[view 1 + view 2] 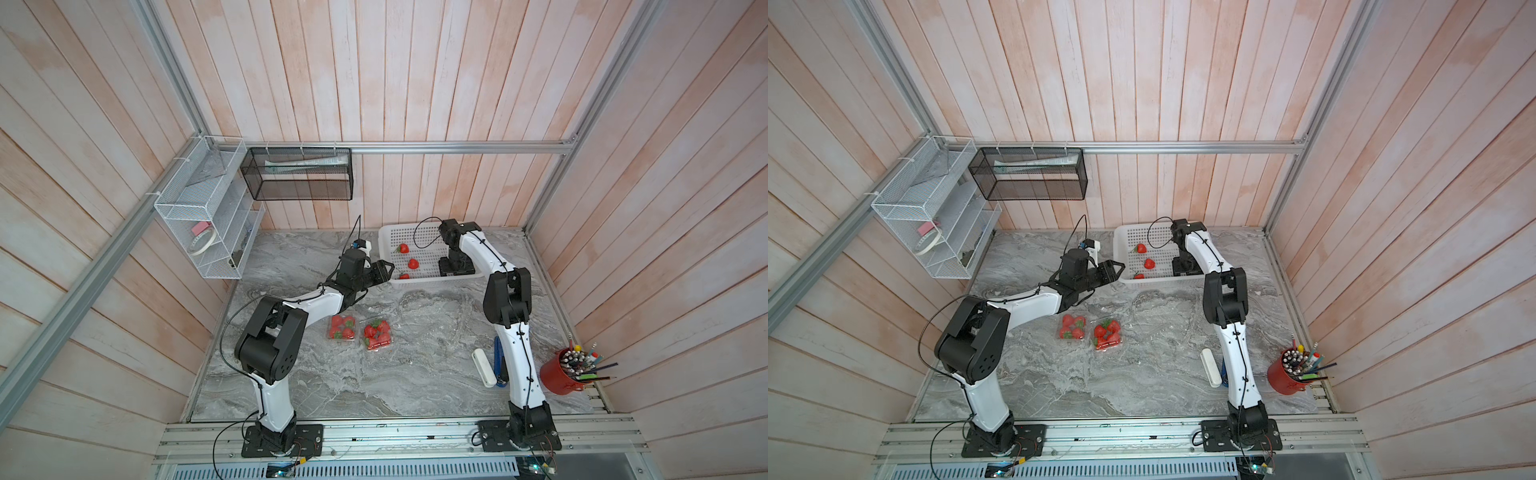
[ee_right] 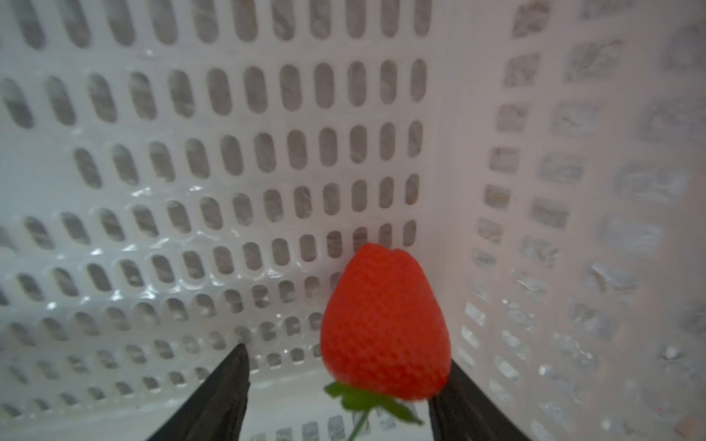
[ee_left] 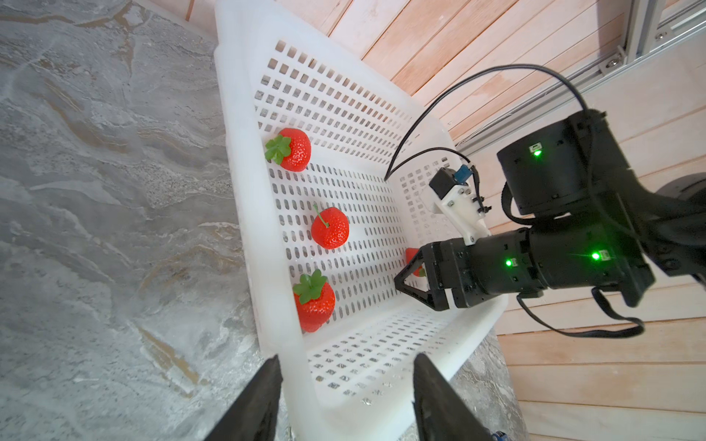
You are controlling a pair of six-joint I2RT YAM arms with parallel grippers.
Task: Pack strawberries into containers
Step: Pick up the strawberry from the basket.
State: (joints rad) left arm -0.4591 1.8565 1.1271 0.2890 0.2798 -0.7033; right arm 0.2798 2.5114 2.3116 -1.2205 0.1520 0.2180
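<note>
Three strawberries (image 1: 412, 263) (image 3: 329, 228) lie loose in the white perforated basket (image 1: 432, 284) (image 3: 237, 114) at the back of the table. A fourth strawberry (image 2: 382, 324) lies in the basket's corner between the open fingers of my right gripper (image 2: 347, 359) (image 1: 455, 272) (image 3: 408, 275). One finger touches it and the other stands apart. My left gripper (image 3: 345, 361) (image 1: 388, 268) is part shut on the basket's near left corner, which sits between its fingers. Two clear containers (image 1: 343, 327) (image 1: 377, 333) with several strawberries each stand mid-table, in both top views.
A red pencil cup (image 1: 559, 374) stands at the right edge. A white bar (image 1: 484, 368) and a blue object (image 1: 498, 357) lie beside the right arm. A white wire rack (image 1: 208, 216) and a black mesh bin (image 1: 297, 174) hang on the back left walls.
</note>
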